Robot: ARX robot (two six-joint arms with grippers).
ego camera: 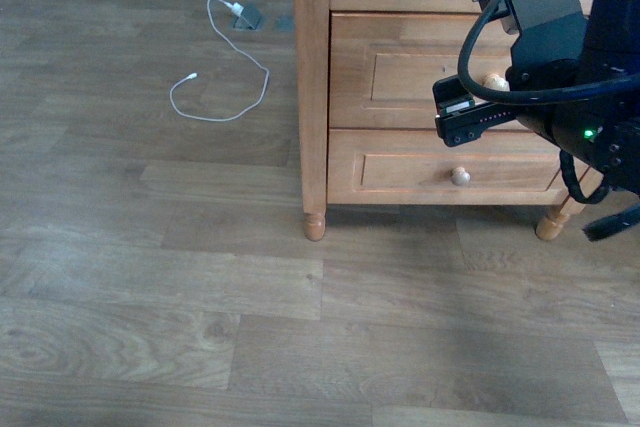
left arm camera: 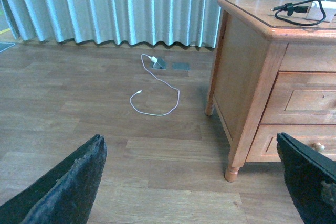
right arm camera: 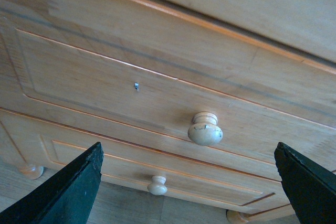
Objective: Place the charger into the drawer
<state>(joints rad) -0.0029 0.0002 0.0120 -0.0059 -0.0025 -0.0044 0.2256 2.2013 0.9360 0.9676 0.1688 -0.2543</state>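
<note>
1. The charger (left arm camera: 316, 10) lies on the nightstand top (left arm camera: 252, 11), well above and off to one side of the left gripper (left arm camera: 189, 145). Neither gripper holds it.
2. Judging by its look, the charger is small and light. The white body seems rigid and smooth, so it may slip. The black coil is soft, though a strap keeps it bundled.
3. The best hold is probably across the flat sides of the white body, with the coil hanging free. Pinching the coil alone risks it sagging or sliding out. The prongs are too small to make out.
4. The drawer (right arm camera: 105, 77) is shut flush, so its inside is hidden and I cannot tell what it holds. It has to be opened before the charger goes in.
5. The right gripper (right arm camera: 186, 153) has its jaws released and spread wide, holding nothing. The knob (right arm camera: 205, 128) sits just ahead, roughly centred between the jaws and touching neither.
6. The left jaws are also spread wide and empty, with the floor, a white cable and part of the nightstand in view beyond them.
7. The lower drawer (right arm camera: 210, 179) is shut too, below the right jaws' line.
</note>
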